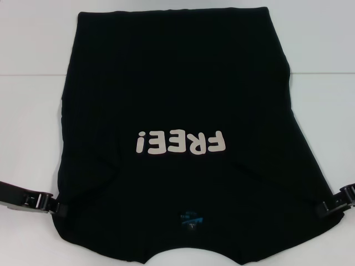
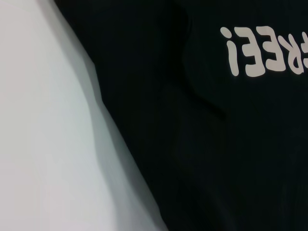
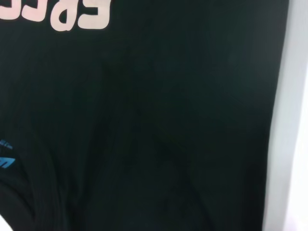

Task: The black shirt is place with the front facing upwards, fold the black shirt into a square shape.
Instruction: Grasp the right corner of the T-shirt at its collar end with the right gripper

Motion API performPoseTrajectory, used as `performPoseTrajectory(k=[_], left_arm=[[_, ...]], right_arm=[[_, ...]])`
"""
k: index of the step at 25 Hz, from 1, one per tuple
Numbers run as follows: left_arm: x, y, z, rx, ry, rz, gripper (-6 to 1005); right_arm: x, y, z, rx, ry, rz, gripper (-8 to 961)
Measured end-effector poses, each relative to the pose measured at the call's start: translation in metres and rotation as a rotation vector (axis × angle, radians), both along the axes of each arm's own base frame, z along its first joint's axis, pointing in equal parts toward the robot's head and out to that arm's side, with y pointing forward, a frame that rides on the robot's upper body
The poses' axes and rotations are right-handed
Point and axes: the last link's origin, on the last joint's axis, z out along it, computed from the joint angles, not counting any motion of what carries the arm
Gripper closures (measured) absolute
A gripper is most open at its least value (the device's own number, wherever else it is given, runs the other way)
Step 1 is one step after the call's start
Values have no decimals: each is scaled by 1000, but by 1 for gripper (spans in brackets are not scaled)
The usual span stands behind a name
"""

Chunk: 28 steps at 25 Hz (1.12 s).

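Observation:
The black shirt (image 1: 177, 83) lies spread flat on the white table (image 1: 28, 111), front up, with its neck towards me. White "FREE!" lettering (image 1: 181, 142) runs across its chest, and a small blue neck label (image 1: 194, 220) shows near the collar. My left gripper (image 1: 52, 206) sits low at the shirt's left edge near the shoulder. My right gripper (image 1: 324, 206) sits at the matching spot on the right edge. The left wrist view shows the shirt (image 2: 216, 144) and its lettering (image 2: 264, 53). The right wrist view shows the shirt (image 3: 168, 120) and the label (image 3: 6, 161).
Bare white table (image 2: 48, 120) lies on both sides of the shirt, and a strip of table (image 3: 296, 144) shows along the shirt's edge in the right wrist view. The shirt's far hem reaches the top of the head view.

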Motion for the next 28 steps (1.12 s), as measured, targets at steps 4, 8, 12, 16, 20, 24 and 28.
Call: performPoseTrajectory(k=[4,8,12,16,20,24,28], left_arm=[[0,0,0,0,1,-1,975],[0,0,0,1,2,-3,975],[0,0,0,1,2,-4,975],[0,0,0,1,2,-5,976],[1,1,0,0,2,-8,976],[1,2,1,1,2,-9,976],[2,3,1,1,3,-12,976]], right_arm=[[0,-1,-2,-6,4,-1,245],[-2,1,-3,-6,4,3,245],[-4,0,-6,-16,10,7,245],[-7,0,-10,-31,14,13,246],[-10,1,-12,-44,7,22,246],[-10,2,-12,-46,2,24,246],[-13,4,-13,-46,-2,39,256]])
